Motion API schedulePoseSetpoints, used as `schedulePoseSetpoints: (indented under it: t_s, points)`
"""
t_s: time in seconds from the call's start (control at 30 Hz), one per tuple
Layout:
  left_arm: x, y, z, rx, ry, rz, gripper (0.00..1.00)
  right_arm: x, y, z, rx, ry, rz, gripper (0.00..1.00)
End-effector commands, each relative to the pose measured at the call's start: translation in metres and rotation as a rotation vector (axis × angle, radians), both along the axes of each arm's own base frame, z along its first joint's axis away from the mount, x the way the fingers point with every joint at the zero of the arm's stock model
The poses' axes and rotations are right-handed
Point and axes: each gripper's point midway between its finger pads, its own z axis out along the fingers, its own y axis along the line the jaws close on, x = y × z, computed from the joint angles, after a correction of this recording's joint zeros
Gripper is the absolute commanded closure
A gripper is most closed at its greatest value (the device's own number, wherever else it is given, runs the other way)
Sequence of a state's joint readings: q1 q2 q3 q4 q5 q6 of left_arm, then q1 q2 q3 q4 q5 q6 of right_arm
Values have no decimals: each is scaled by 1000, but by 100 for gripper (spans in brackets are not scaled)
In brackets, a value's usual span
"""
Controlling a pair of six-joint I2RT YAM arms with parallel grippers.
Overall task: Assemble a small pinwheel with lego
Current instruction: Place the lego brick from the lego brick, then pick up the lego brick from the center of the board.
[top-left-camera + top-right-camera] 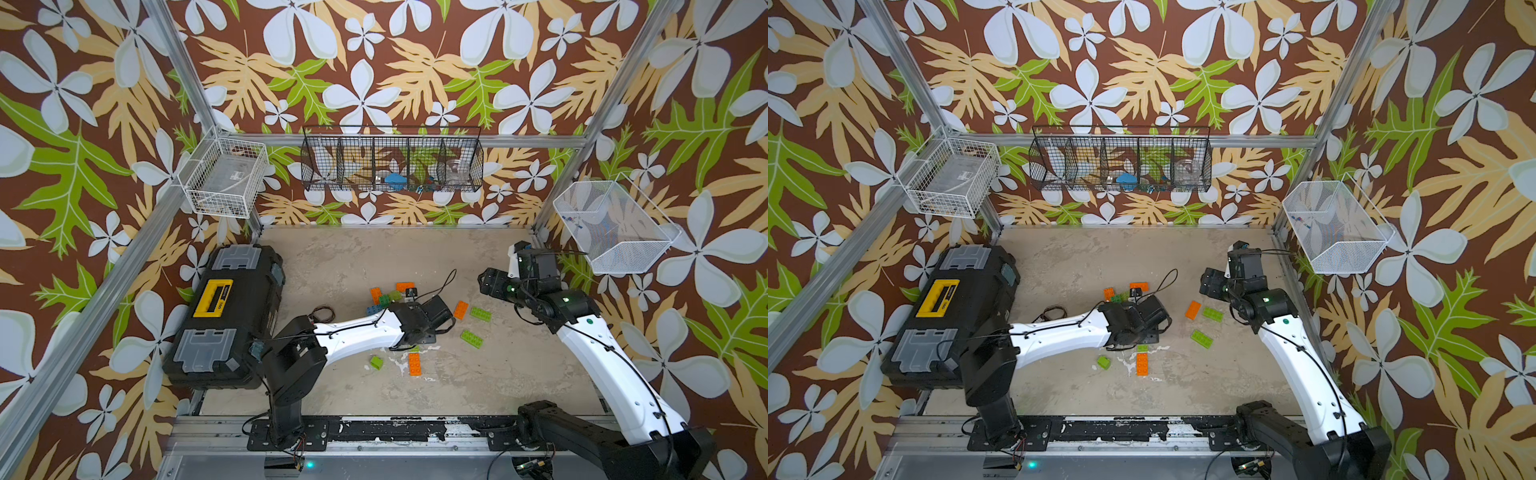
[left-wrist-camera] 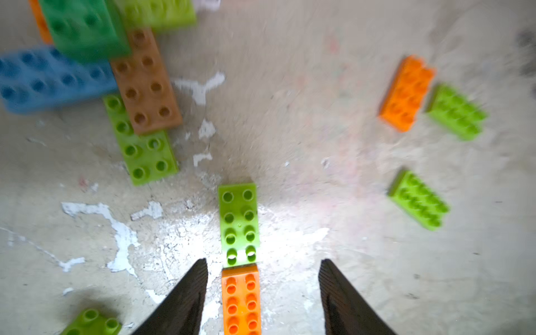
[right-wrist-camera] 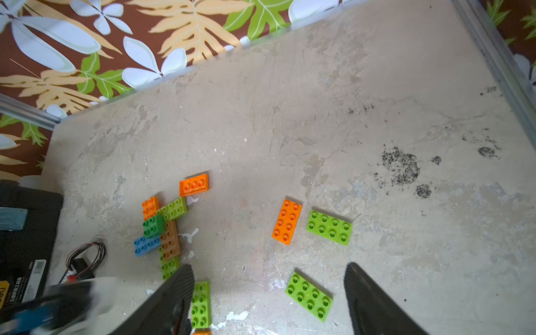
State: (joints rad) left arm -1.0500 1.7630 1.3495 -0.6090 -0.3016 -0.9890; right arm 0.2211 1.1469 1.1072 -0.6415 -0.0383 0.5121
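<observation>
Lime-green studded plastic brick (image 2: pixel 239 224) just beyond parted left jaws, butted end to end with glossy orange brick (image 2: pixel 241 301) lying between them on chipped, mottled table (image 2: pixel 319 130). Right jaws spread wide, empty.

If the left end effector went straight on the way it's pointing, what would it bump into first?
Probably the orange studded plastic brick lying between the open left end effector's fingers, end to end with a lime green studded brick; depth is hard to judge.
</observation>
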Motion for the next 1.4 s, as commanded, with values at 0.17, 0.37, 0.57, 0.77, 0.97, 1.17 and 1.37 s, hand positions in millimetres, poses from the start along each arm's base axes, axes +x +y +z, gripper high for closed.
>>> schedulePoseSetpoints:
  t_s: [0.17,0.37,0.57,0.77,0.97,1.17,1.37]
  points:
    - [25,54,70,-158,-185,49,30,34,84,-55,-79,150,252,19]
    - [36,110,69,-259,-196,97,30,75,133,-111,-113,292,423,26]
    - [36,124,62,-257,-175,81,30,111,158,-142,-155,357,542,27]
    - [32,123,58,-257,-145,55,30,135,178,-155,-190,369,647,23]
    - [30,126,60,-247,-147,50,30,114,159,-175,-285,424,627,19]
    - [34,125,60,-257,-147,61,30,86,161,-191,-363,458,653,12]
    - [36,132,63,-266,-159,80,30,90,160,-206,-402,486,627,12]
